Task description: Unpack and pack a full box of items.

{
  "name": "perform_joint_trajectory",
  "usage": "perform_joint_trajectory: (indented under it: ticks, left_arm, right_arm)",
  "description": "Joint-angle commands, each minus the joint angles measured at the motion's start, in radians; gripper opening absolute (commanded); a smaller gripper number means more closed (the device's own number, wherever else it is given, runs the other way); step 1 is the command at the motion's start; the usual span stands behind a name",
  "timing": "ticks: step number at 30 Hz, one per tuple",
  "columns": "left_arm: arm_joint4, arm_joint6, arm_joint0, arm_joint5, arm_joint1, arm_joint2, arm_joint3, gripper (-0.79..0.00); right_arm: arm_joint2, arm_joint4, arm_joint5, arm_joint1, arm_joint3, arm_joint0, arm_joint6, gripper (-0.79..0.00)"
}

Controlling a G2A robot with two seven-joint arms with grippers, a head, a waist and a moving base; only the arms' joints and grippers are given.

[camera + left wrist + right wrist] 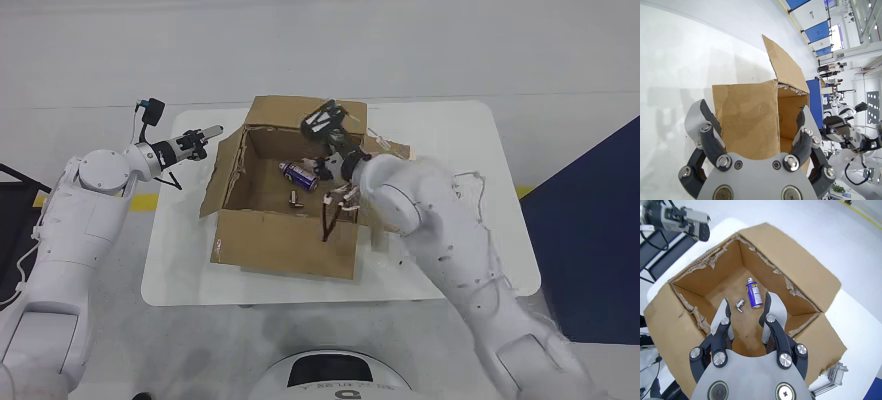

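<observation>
An open cardboard box with torn flaps stands in the middle of the white table. On its floor lie a blue spray can and a small metal part. Seen from the right wrist, the box is below, with the can and the metal part just past the fingertips. My right gripper hangs open and empty over the box's inside. My left gripper is open beside the box's left flap. Its fingers frame the box's outer wall.
A shiny metal cylinder lies on the table just outside one box corner. Folded-out flaps stick out on all sides of the box. Dark brown strips hang near the right arm at the box's right wall. The right arm reaches over the table right of the box.
</observation>
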Motion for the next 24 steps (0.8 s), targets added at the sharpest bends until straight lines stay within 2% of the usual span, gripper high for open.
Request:
perform_joint_trajectory:
  ticks: [1,5,7,9,12,14,16,19,24]
  left_arm:
    - [0.000,0.000,0.000,0.000,0.000,0.000,0.000,0.000]
    - [0.000,0.000,0.000,0.000,0.000,0.000,0.000,0.000]
    - [0.000,0.000,0.000,0.000,0.000,0.000,0.000,0.000]
    - [0.000,0.000,0.000,0.000,0.000,0.000,0.000,0.000]
    - [0.000,0.000,0.000,0.000,0.000,0.000,0.000,0.000]
    - [0.000,0.000,0.000,0.000,0.000,0.000,0.000,0.000]
    - [0.000,0.000,0.000,0.000,0.000,0.000,0.000,0.000]
    - [0.000,0.000,0.000,0.000,0.000,0.000,0.000,0.000]
    - [0.000,0.000,0.000,0.000,0.000,0.000,0.000,0.000]
  right_arm:
    - [0.118,-0.011,-0.006,0.019,-0.106,-0.112,-0.052,-0.403]
    - [0.341,0.017,0.052,0.040,-0.165,-0.265,-0.137,-0.376]
    - [0.433,0.021,0.120,0.045,-0.133,-0.311,-0.157,-0.314]
    - [0.482,0.015,0.177,0.048,-0.079,-0.320,-0.142,-0.185]
    - [0.518,0.013,0.196,0.053,0.052,-0.283,-0.097,-0.203]
    - [0.507,0.009,0.184,0.054,0.143,-0.236,-0.055,-0.172]
    - [0.495,-0.035,0.193,0.057,0.233,-0.190,-0.027,-0.286]
    - [0.452,-0.111,0.222,0.056,0.356,-0.121,0.005,-0.369]
    - [0.409,-0.182,0.243,0.053,0.498,-0.034,0.035,-0.406]
